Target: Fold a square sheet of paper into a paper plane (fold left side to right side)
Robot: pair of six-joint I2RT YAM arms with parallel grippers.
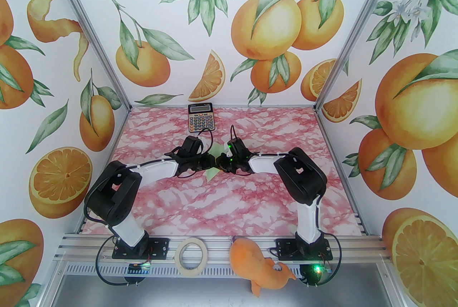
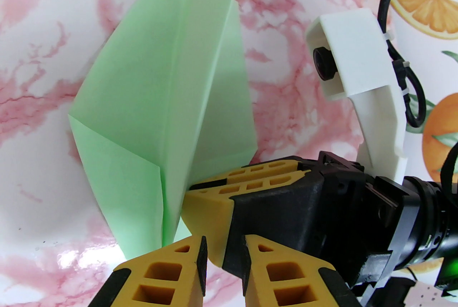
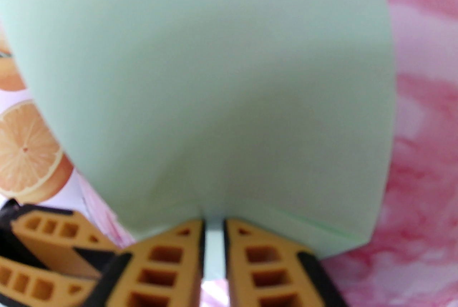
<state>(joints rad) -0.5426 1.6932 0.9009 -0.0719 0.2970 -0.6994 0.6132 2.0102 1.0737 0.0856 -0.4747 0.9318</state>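
Paper plane (image 2: 161,101) stands part-folded at desk (image 1: 214,205) centre. Right gripper (image 3: 214,223), at its 3 o'clock: jaws pinching its lower edge. Left gripper (image 2: 223,244), at 9 o'clock: jaws slightly parted.

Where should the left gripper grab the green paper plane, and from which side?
Probably the folded centre crease of the paper plane, low down, coming from the left, opposite the right gripper pinching its lower edge. Layers stack there; the wings look thin and floppy.

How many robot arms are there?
2. The left arm reaches in from the left, the right arm from the right; they meet at the folded green paper. None seem hidden.
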